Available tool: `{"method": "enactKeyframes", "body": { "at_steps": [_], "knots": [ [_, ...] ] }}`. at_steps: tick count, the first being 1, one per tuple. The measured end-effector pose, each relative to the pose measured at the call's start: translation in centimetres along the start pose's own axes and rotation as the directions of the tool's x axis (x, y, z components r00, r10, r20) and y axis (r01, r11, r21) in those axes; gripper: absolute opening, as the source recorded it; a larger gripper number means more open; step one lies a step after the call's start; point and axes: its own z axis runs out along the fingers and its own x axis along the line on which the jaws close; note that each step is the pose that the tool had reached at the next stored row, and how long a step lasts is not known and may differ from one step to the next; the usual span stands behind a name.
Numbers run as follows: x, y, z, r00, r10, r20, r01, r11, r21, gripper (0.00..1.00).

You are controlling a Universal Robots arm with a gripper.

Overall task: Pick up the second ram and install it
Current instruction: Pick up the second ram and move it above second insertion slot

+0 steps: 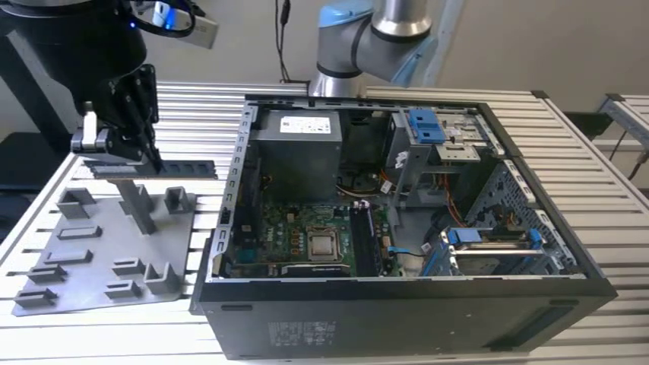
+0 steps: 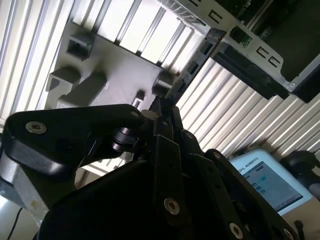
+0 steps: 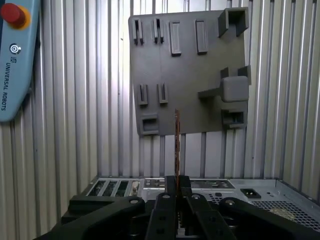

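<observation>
My gripper [image 1: 120, 156] hangs at the exterior view's left, above the grey fixture plate [image 1: 96, 262], and is shut on the second ram [image 1: 188, 169]. The dark stick is held level and on edge, clear of the plate's posts, and it juts out toward the computer case [image 1: 406, 228]. The first wrist view shows the ram [image 3: 177, 140] edge-on as a thin line rising from between the closed fingers [image 3: 167, 200]. In the second wrist view the ram [image 2: 195, 60] runs out from the gripper [image 2: 162, 107] toward the case wall. The long black motherboard slots [image 1: 362, 237] lie inside the case.
The open case stands on a slatted metal table [image 1: 203, 114], with a power supply [image 1: 296, 148], a drive cage [image 1: 436, 137] and blue latches. A teach pendant [image 3: 15, 60] lies on the table beside the fixture plate [image 3: 185, 65]. The arm's base [image 1: 355, 46] is behind the case.
</observation>
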Motion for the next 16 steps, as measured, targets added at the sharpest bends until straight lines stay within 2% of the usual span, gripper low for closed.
{"method": "enactKeyframes", "body": {
  "at_steps": [16],
  "knots": [
    [0.0, -6.5, 0.09, 1.0, 0.0, -0.0001, 0.0, 1.0, -0.0001, 0.14]
  ]
}}
